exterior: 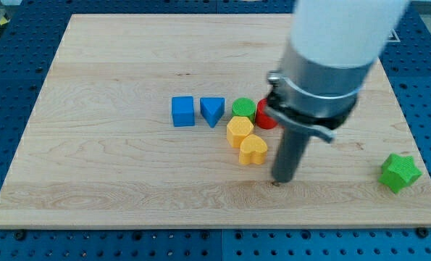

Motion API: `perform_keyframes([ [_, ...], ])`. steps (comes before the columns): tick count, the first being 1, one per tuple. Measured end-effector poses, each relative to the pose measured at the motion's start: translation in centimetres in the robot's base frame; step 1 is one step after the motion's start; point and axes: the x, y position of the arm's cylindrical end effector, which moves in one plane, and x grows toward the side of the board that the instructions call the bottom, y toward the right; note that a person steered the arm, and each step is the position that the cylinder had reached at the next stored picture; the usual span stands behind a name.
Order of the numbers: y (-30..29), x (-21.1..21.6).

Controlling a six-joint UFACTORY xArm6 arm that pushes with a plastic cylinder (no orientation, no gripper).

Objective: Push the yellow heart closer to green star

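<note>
The yellow heart [253, 150] lies near the board's middle. The green star [400, 172] sits far off at the view's lower right, near the board's right edge. My tip [281, 180] rests on the board just to the right of the yellow heart and slightly below it, with a small gap between them. The rod rises from it into the arm's large grey and white body, which hides part of the board at the upper right.
A yellow hexagon [239, 130] touches the heart's upper left. A green round block [243, 109], a partly hidden red block [264, 116], a blue triangle [212, 111] and a blue cube [183, 112] stand in a row above. The wooden board [114, 181] lies on a blue perforated table.
</note>
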Motion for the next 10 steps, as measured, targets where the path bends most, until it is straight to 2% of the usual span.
perform_keyframes([
  [1,-5.2,0.0],
  [2,-5.4,-1.4],
  [3,-3.6,-3.8],
  [7,5.2,-4.0],
  [9,3.9,-5.6],
  [10,8.2,-5.6],
])
